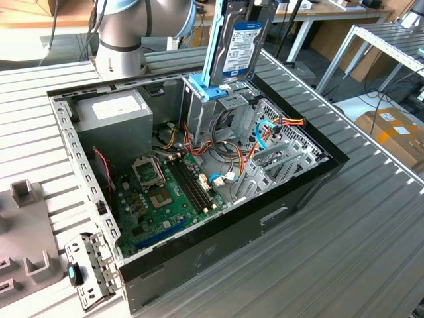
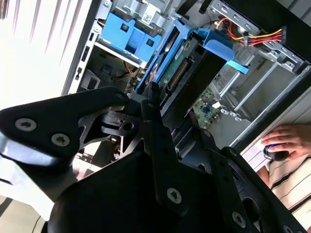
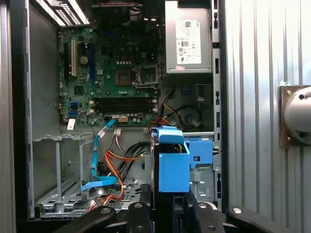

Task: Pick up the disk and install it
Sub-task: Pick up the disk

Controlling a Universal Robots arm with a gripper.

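The disk [image 1: 240, 48] hangs upright, a dark drive with a white-and-blue label in a light-blue carrier frame. My gripper [image 1: 257, 6] is shut on its upper end at the top edge of the exterior view. The disk's lower end is at the mouth of the grey drive cage [image 1: 228, 109], beside the blue latch [image 1: 211, 90]; I cannot tell whether they touch. In the first wrist view the carrier's blue end [image 3: 173, 165] stands just beyond my gripper [image 3: 170, 211]. The second wrist view shows the disk [image 2: 171, 68] edge-on past the black linkage.
The open black computer case [image 1: 265, 218] holds a green motherboard [image 1: 165, 192], a grey power supply [image 1: 116, 116] and loose orange and blue cables [image 1: 262, 136]. The arm's base [image 1: 122, 33] stands behind it. Grey fixtures [image 1: 26, 245] lie at the exterior view's left. A person's hand [image 2: 286, 138] rests outside the case.
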